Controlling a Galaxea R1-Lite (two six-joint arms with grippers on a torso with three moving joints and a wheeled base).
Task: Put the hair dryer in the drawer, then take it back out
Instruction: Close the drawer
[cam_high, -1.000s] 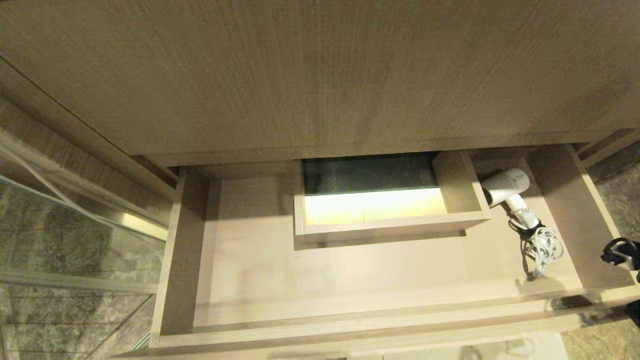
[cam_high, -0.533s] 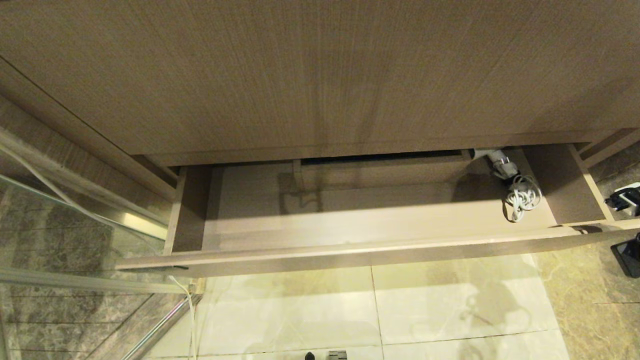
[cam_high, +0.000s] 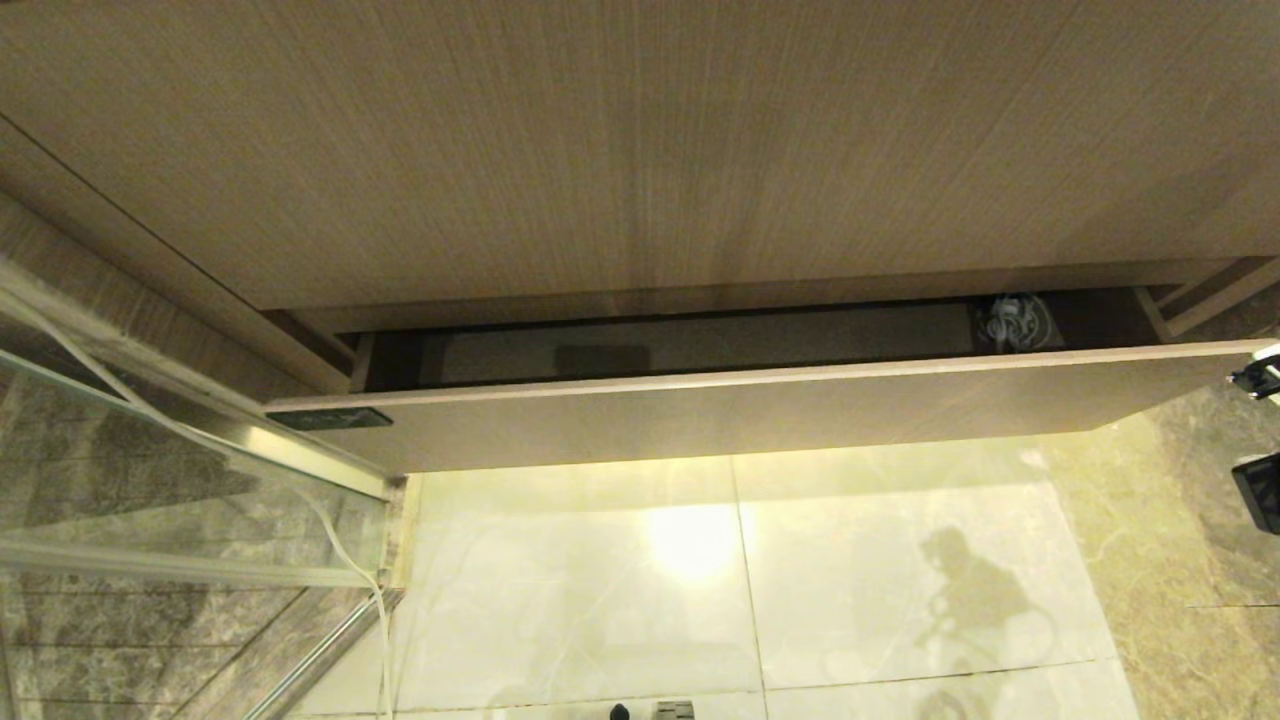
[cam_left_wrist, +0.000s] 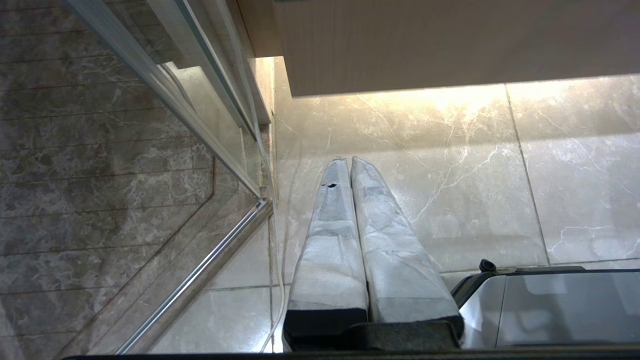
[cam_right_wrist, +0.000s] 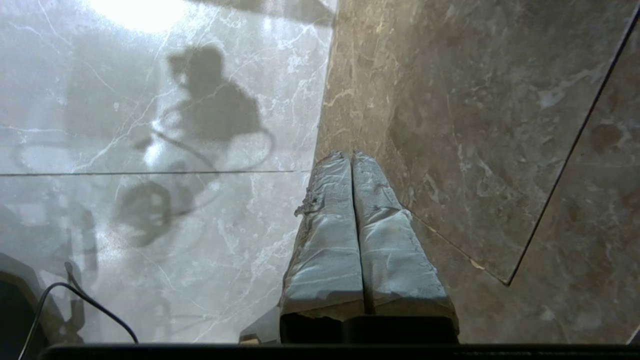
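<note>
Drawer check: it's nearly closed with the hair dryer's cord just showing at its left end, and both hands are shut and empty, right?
Not quite. In the head view the coiled cord shows at the right end of the drawer, not the left. The rest stands: the drawer is open only a narrow gap, and the wrist views show the left hand and right hand shut and empty.

No text I can read anywhere, one small dark label (cam_high: 329, 419) at the left end of the drawer (cam_high: 700, 410) front's top edge, its print too small for me to make out, no brands, numbers or signs.
</note>
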